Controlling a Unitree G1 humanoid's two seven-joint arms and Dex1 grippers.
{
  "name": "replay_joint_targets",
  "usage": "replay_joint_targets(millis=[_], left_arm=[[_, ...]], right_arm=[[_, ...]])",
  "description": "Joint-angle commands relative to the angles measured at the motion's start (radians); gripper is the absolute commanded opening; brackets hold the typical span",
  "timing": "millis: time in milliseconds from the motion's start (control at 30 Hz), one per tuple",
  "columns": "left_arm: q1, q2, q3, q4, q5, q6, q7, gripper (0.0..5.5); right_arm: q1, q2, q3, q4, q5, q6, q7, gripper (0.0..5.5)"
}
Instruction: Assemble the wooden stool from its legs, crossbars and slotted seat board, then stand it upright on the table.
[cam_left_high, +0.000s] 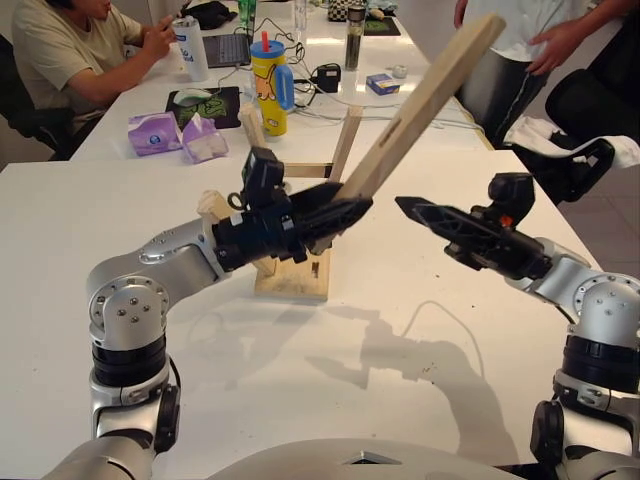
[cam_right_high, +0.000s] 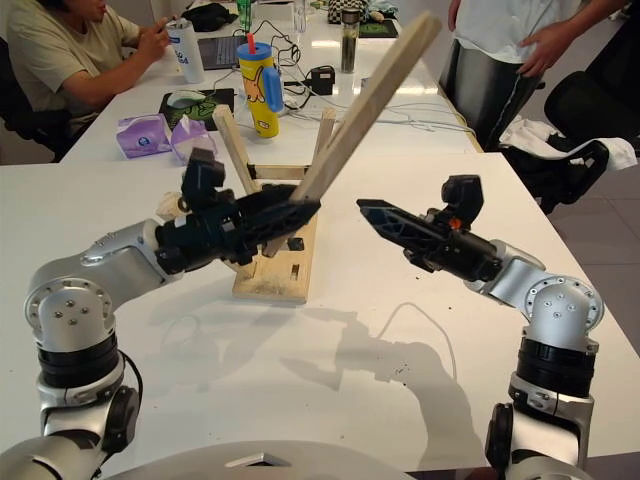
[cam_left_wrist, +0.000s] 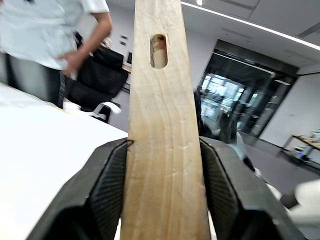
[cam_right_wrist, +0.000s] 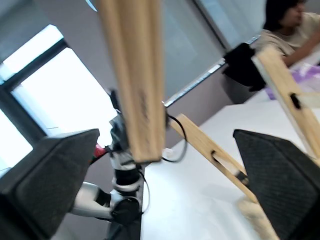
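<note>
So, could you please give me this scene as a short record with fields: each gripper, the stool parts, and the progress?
left gripper: shut on a slotted wooden leg, which tilts up toward the right
right gripper: open, empty, near that leg but apart from it
seat board: lying flat on the white table
fitted parts: three legs rising from the board, a crossbar between two of them
progress: stool incomplete, not yet stood upright
</note>
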Motion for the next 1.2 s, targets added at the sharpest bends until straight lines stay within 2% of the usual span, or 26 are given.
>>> replay_joint_targets(millis=[33,233,467,900,1033,1067,1200], left_arm=[[0.032,0.044,-0.021,0.012,-0.06,0.036,-0.059,2.07],[0.078,0.098,-0.065,-0.001,-0.072,0.063,-0.12,2.07],[0.097,0.158,-0.072,0.014,-0.055,0.062,-0.172,2.07],[0.099,0.188,-0.073,-0.003,-0.06,0.052,-0.183,2.07],[0.112,0.18,-0.085,-0.013,0.002,0.007,-0.19,2.07],[0.118,0.177,-0.086,-0.01,0.01,0.003,-0.183,2.43],[0.15,0.157,-0.081,0.0,0.038,-0.026,-0.153,2.95]], right_arm=[[-0.061,-0.021,-0.011,0.048,0.047,0.004,-0.07,4.96],[-0.092,-0.024,-0.003,0.08,0.107,0.012,-0.119,4.96],[-0.105,-0.059,-0.003,0.124,0.17,0.051,-0.11,3.97],[-0.082,-0.114,0.029,0.131,0.128,0.086,-0.025,2.15],[-0.076,-0.116,0.038,0.117,0.092,0.067,-0.002,2.09],[-0.074,-0.116,0.041,0.116,0.078,0.058,0.005,2.09],[-0.054,-0.139,0.074,0.114,-0.039,0.006,0.067,2.07]])
